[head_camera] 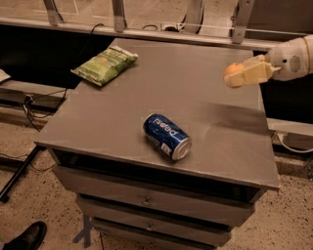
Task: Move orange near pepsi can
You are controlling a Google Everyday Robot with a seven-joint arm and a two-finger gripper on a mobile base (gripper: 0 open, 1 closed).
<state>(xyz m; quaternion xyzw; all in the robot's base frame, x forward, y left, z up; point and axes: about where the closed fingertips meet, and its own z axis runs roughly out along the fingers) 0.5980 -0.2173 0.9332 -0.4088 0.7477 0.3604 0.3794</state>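
The pepsi can [166,136] lies on its side near the front middle of the grey cabinet top [195,93], its silver end facing front right. My gripper [235,75] reaches in from the right, above the back right part of the top. It is shut on the orange [232,72], of which only a small rounded part shows between the cream fingers [249,74]. The orange is held in the air, well to the right of and behind the can.
A green crinkly chip bag [105,65] lies at the back left corner of the top. The cabinet has drawers [146,201] below. Metal frame legs [119,14] stand behind. A black shoe [27,238] is on the floor at lower left.
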